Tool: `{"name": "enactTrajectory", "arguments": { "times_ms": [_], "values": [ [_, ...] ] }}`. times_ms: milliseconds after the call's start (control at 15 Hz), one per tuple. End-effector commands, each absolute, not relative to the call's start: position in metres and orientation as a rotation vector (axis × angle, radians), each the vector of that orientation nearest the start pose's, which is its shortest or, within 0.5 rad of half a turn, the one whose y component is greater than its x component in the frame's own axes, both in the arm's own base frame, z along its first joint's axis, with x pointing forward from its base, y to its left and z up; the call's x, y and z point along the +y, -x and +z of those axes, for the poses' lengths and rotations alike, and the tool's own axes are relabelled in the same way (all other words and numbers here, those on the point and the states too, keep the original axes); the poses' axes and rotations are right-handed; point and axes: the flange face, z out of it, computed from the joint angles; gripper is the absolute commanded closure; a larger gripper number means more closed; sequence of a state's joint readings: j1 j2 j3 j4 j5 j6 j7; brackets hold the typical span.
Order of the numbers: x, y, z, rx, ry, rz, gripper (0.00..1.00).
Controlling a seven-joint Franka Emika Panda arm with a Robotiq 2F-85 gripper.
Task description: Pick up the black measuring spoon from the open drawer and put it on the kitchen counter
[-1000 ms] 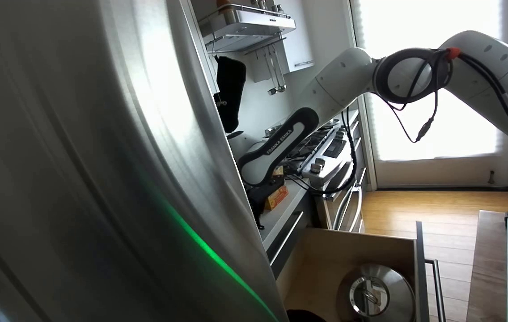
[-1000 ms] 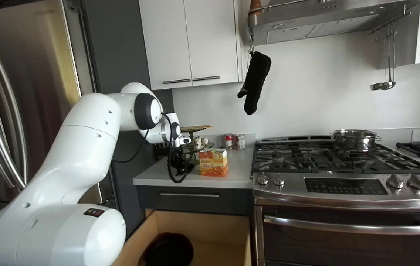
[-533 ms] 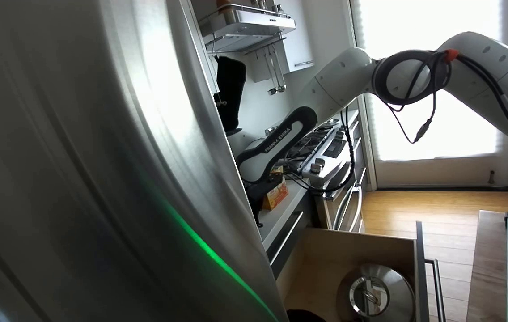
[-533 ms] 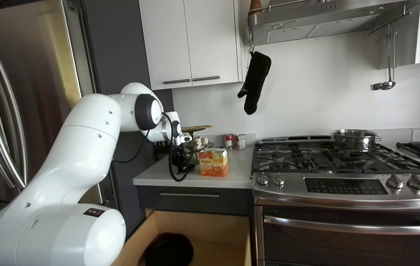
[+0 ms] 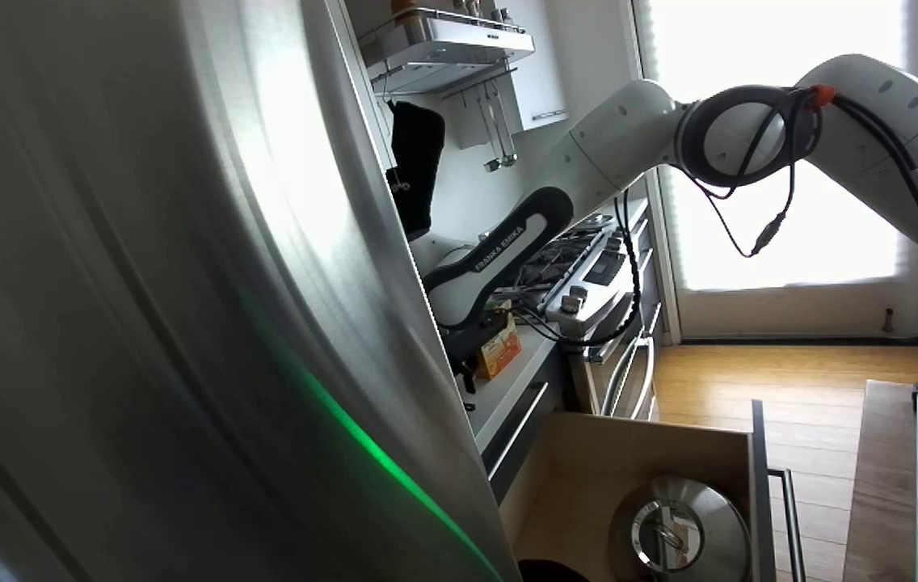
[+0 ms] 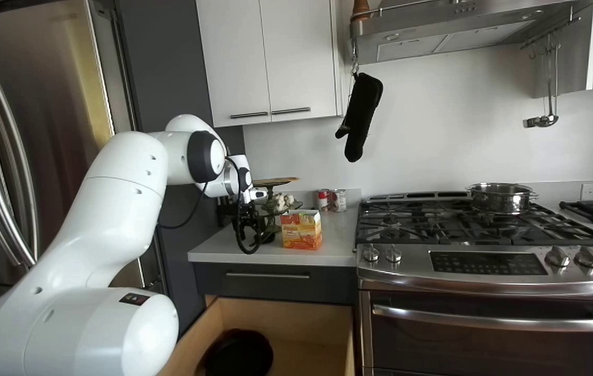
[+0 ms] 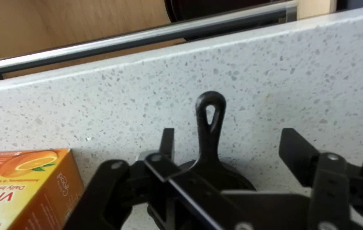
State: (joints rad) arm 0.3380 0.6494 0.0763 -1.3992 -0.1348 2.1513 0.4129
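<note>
The black measuring spoon (image 7: 209, 140), which looks like a small skillet with a looped handle, lies on the pale speckled kitchen counter (image 7: 104, 105). Its handle points towards the counter's front edge; its round part is largely covered by the gripper in the wrist view. My gripper (image 7: 227, 134) is open above it, one finger each side of the handle, with gaps on both sides. In an exterior view the gripper (image 6: 249, 222) hangs over the counter's left end, beside the orange box. The open drawer (image 6: 301, 318) sits below the counter.
An orange vitamin box (image 7: 47, 188) stands close beside the gripper. A tiered stand (image 6: 278, 203) and cans (image 6: 330, 200) are behind. Inside the drawer are a dark round pan (image 6: 239, 355) and a steel lid (image 5: 709, 525). The fridge (image 5: 281, 323) and stove (image 6: 484, 224) flank the counter.
My gripper has gone from shut to open and let go of the black measuring spoon, which stays on the counter. The arm has drawn slightly up and back.
</note>
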Motion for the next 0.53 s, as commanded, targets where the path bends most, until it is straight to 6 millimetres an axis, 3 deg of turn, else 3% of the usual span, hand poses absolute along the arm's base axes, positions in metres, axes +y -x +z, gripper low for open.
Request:
{"name": "enactTrajectory", "arguments": {
  "times_ms": [0, 467],
  "values": [
    [0.288, -0.651, 0.352, -0.066, 3.197, -0.143, 0.0],
    [0.298, -0.561, 0.373, -0.137, 3.325, -0.14, 0.0]
  ]
}}
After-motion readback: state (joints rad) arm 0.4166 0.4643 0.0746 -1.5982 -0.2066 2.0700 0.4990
